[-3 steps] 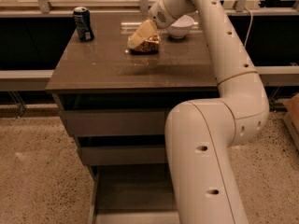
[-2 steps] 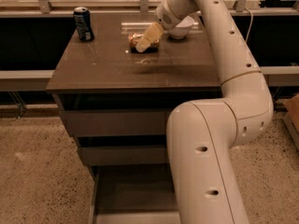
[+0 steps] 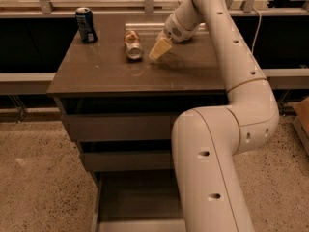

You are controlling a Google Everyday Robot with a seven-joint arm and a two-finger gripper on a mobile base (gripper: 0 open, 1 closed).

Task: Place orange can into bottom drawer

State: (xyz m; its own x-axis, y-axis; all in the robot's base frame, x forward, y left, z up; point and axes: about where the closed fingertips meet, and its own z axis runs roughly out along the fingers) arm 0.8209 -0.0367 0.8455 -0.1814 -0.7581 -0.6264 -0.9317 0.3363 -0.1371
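Jaws moved off orange can (image 3: pixel 133 45), now beside.

On the counter (image 3: pixel 96 76), the orange can (image 3: pixel 133 45) lies just left of the gripper (image 3: pixel 159 48); a blue can (image 3: pixel 86 24) stands back left. The bottom drawer (image 3: pixel 137 197) juts forward below.

The white arm (image 3: pixel 244 88) bends at the elbow and reaches forward, its tool (image 3: pixel 159 49) tilted downward.
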